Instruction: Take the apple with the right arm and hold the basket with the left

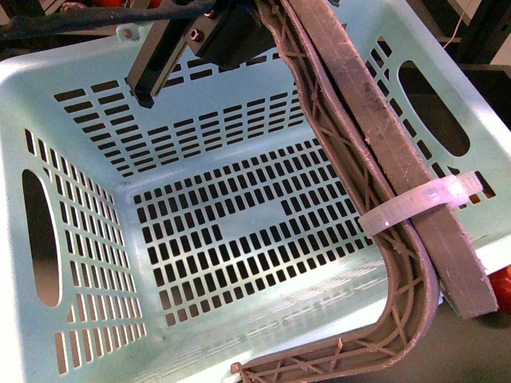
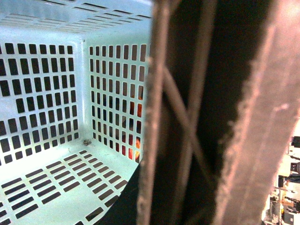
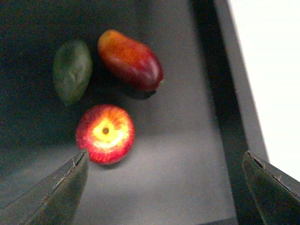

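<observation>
Basket (image 1: 48, 104): a mint-green plastic container with slotted walls and oval handle holes fills the front view, tipped so that its mouth faces the camera. Its slotted floor and walls show bare plastic across all that is visible. The brown-grey swing handle (image 1: 363, 120) crosses the right side of the opening and curves along the near rim. A white zip tie (image 1: 415, 203) binds its two strips together.

The left arm (image 1: 160, 64) shows as dark hardware at the basket's far rim, beside the handle's upper end. Whether its jaws are open or clamped cannot be told from any view.

The left wrist view alone shows the handle from very close, blurred, with an inner corner of the basket behind it. An orange-red glow shows through the wall slots.

Only the right wrist view shows the fruit in full, which lies outside the basket on a dark grey surface (image 3: 187, 154). The right gripper (image 3: 161, 187) hangs above, its fingers (image 3: 47, 197) spread wide and holding nothing.

The red-orange mango (image 3: 131, 58) and the dark green mango (image 3: 71, 70) lie side by side. The apple (image 3: 105, 133) sits stem-up near them, just beyond one fingertip and untouched.
</observation>
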`<state>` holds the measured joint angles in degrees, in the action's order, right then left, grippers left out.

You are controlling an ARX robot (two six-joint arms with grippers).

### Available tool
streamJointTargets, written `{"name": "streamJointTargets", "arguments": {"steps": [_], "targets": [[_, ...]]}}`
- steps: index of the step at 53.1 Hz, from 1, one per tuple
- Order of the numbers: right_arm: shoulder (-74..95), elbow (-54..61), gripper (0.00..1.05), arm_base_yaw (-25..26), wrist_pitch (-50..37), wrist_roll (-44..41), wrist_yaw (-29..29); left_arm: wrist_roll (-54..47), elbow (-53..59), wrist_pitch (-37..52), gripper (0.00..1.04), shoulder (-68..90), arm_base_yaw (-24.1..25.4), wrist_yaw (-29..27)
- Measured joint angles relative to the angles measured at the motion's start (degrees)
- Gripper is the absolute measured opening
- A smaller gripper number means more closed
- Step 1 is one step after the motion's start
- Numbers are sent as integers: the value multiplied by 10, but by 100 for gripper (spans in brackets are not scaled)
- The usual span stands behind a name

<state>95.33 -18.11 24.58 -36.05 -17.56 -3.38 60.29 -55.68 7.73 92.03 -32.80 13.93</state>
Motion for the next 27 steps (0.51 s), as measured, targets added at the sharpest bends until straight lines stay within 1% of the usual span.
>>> {"name": "streamJointTargets", "arguments": {"steps": [4, 11, 19, 27], "targets": [[101, -34, 96, -22, -17, -4, 15, 0, 0, 0, 15, 0, 0, 0], [244, -95, 96, -63, -12, -4, 40, 0, 0, 0, 15, 0, 0, 0], [311, -157, 96, -97, 10, 0, 66, 0, 0, 0, 15, 0, 0, 0], [338, -196, 96, -108, 28, 3, 75, 0, 0, 0, 15, 0, 0, 0]]}}
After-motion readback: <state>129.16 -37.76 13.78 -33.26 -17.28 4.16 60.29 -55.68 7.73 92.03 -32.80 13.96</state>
